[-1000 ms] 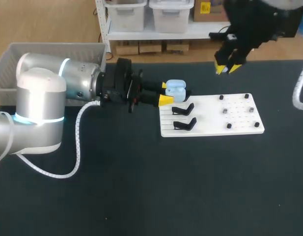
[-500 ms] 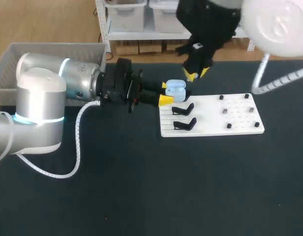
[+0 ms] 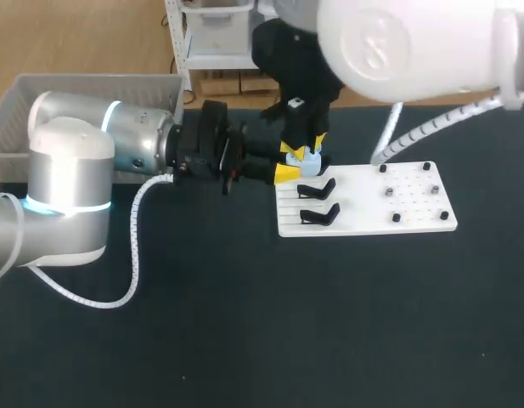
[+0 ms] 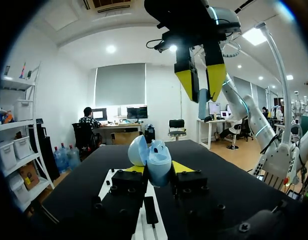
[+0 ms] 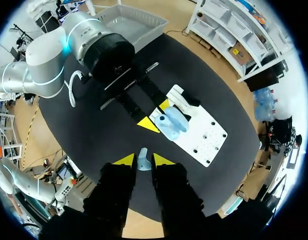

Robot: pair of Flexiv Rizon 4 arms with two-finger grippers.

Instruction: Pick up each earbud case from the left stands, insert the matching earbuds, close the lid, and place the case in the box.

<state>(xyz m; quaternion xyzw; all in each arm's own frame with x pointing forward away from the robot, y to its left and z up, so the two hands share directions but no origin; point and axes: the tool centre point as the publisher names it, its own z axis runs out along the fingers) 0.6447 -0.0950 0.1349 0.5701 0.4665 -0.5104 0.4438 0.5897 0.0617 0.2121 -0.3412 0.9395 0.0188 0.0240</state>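
The left gripper (image 3: 288, 161) reaches in level over the black cloth-covered table (image 3: 245, 323) and is clamped from two sides on a pale blue, rounded plastic earbud case (image 3: 307, 159). In the left wrist view the case (image 4: 154, 159) sits upright between the two yellow tips, with its lid swung open and tilted to one side. It is held at the near end of a flat white rectangular board (image 3: 414, 217), just beside the topmost row of that board. Two empty black angled stands (image 3: 318, 189) rest on the board next to the case, one behind the other, and small dark studs are spread over the board's far half.

The right gripper (image 3: 306, 144) hangs directly above the open case, pointing straight down. Its fingers are closed on a small pale blue earbud (image 5: 143, 160), which shows between the yellow tips in the right wrist view, with the case (image 5: 171, 122) and the left gripper (image 5: 156, 115) below and ahead of it. From the left wrist view the earbud (image 4: 202, 102) pokes out under the right gripper (image 4: 201, 90), apart from the case beneath.

A grey plastic basket (image 3: 41, 93) stands at the table's far left corner, behind the left arm
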